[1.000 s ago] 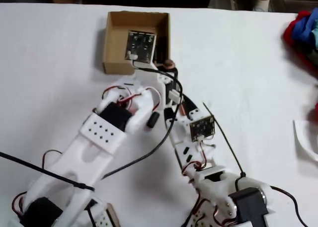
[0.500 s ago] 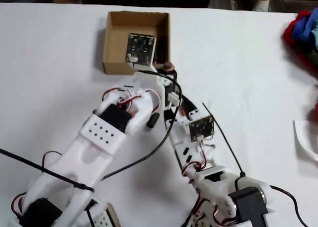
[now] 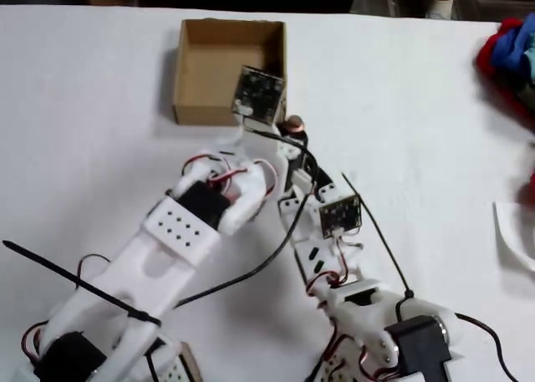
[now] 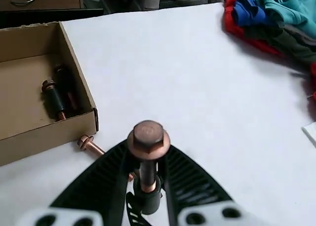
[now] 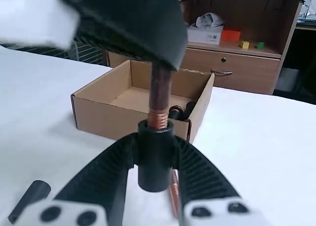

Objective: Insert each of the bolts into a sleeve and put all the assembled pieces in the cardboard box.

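Two sets of jaws meet just beside the box [image 3: 191,64]. The left jaws pinch a bolt [image 4: 148,139] by its shank, head up. The right jaws clamp a sleeve [image 5: 156,157] upright beneath it, so the thread, its tip already in the sleeve's mouth, can likely slide straight in. Finished pieces [image 4: 57,100] lie in the box, and a spare bolt [image 4: 90,145] lies on the counter [image 4: 197,87] by its wall.

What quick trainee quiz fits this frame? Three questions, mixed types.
1. True or false: the right hand grips the sleeve.
2. Relative to the box, the loose bolt lies: A inside; B outside, beside it; C on its rim.
3. Fill in: the left hand holds a ___.

Key: 1 true; 2 B; 3 bolt.
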`<state>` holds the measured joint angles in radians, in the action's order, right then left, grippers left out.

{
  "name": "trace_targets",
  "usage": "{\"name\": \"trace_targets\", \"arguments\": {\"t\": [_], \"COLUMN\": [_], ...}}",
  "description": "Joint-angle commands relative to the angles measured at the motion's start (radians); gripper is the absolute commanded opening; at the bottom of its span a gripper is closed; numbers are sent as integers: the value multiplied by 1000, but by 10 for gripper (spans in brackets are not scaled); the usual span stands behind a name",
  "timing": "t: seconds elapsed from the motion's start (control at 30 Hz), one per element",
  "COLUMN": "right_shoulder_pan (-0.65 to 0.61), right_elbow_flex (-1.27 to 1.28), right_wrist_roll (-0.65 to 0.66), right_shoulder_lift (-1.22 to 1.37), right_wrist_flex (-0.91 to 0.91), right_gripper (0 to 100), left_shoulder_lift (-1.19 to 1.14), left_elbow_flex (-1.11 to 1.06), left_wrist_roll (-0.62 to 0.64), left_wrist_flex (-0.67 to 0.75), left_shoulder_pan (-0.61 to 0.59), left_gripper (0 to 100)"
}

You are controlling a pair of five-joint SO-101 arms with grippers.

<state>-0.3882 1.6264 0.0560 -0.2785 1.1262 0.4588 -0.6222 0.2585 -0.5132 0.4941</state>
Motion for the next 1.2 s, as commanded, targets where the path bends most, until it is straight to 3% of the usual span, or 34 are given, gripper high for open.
{"name": "trace_targets", "arguments": {"t": [0.0, 0.27, 0.5, 0.6, 0.77, 1.17], "right_shoulder_pan": [4, 5, 5, 5, 4, 5], "right_elbow_flex": [-38, -38, -38, -38, -38, -38], "right_wrist_roll": [6, 6, 6, 6, 6, 6], "right_shoulder_lift": [-42, -44, -44, -44, -44, -44], "right_wrist_flex": [1, 1, 1, 1, 1, 1], "right_gripper": [20, 20, 20, 20, 20, 20], "left_shoulder_lift": [29, -21, -84, -83, -83, -83], "left_elbow_flex": [5, -30, 62, 90, 170, 252], "left_wrist_roll": [-20, -28, -28, -23, -18, -21], "left_wrist_flex": [-3, 5, -3, -41, -187, -264], "left_shoulder_pan": [26, 26, 5, -31, -60, -60], "left_gripper": [24, 24, 24, 88, 292, 282]}}
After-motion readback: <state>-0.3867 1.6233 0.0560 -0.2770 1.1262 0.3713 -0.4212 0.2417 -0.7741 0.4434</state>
